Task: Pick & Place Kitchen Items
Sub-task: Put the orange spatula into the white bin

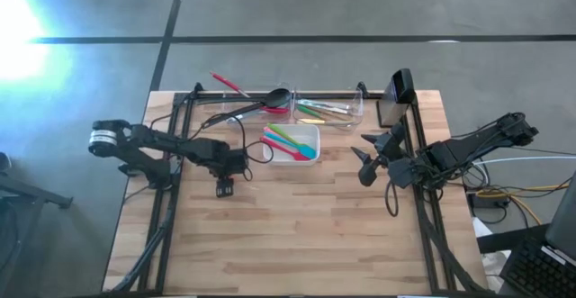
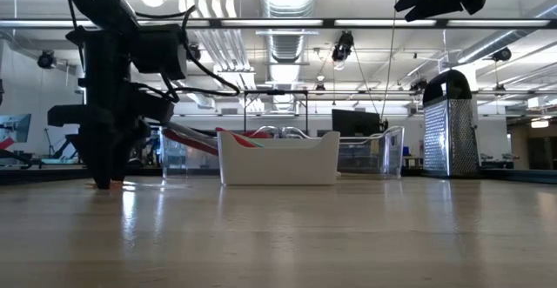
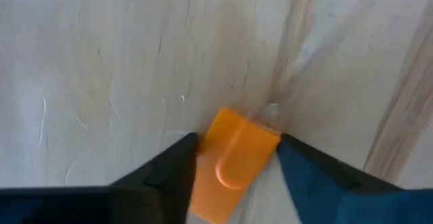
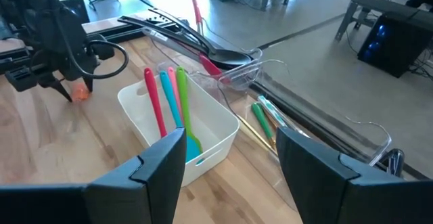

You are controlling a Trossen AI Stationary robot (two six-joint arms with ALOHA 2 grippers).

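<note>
Right now, from the high view, I am bringing the left gripper (image 1: 224, 188) down to the table (image 1: 297, 235) just beside the white dish (image 1: 306, 136), while the right gripper (image 1: 367, 158) is waiting, fingers spread, near the clear bins (image 1: 355, 113). Through the left wrist view I am straddling an orange utensil handle (image 3: 233, 160), fingers either side, not yet pinching. In the right wrist view, coloured spoons (image 4: 169, 99) are lying in the dish. Next, I judge, closing squarely and lifting toward it.
</note>
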